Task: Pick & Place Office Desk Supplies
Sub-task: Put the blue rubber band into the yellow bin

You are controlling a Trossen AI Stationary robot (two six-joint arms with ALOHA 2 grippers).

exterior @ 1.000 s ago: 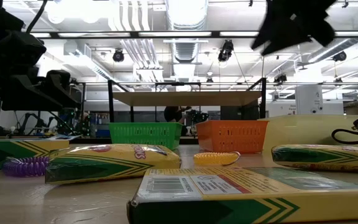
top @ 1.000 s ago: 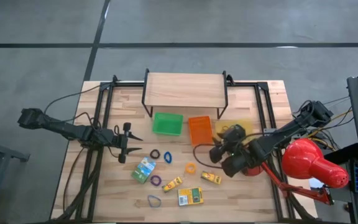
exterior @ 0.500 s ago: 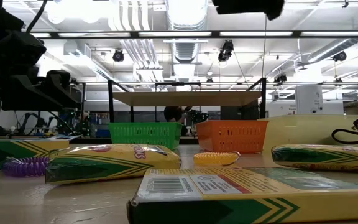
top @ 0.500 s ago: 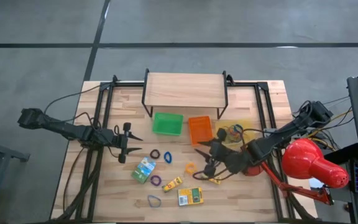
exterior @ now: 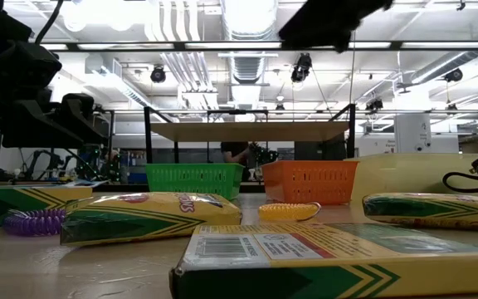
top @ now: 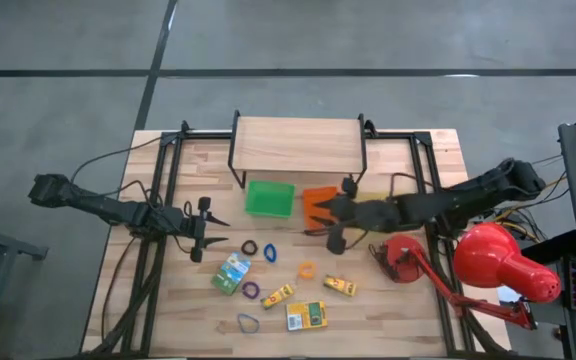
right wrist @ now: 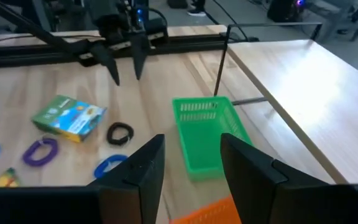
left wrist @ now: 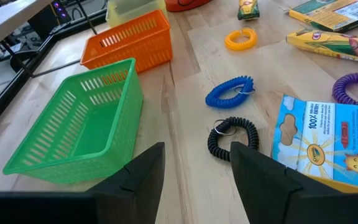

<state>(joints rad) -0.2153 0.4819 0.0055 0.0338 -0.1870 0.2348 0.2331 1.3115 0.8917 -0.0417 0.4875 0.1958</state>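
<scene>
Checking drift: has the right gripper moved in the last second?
Yes. The right gripper has swung toward the shelf end, from beside the lamp base to over the orange tray.

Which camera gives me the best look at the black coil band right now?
Left wrist view: the black coil band lies close and unobstructed. High view shows it tiny; right wrist view shows it farther off; low view doesn't show it.

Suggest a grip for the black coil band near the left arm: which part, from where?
Come straight down on the black coil band and pinch one side of the loop, one finger inside the ring, one outside. It lies flat on the table, so no edge stands up to take from the side. The left gripper is nearest, fingers open.
</scene>
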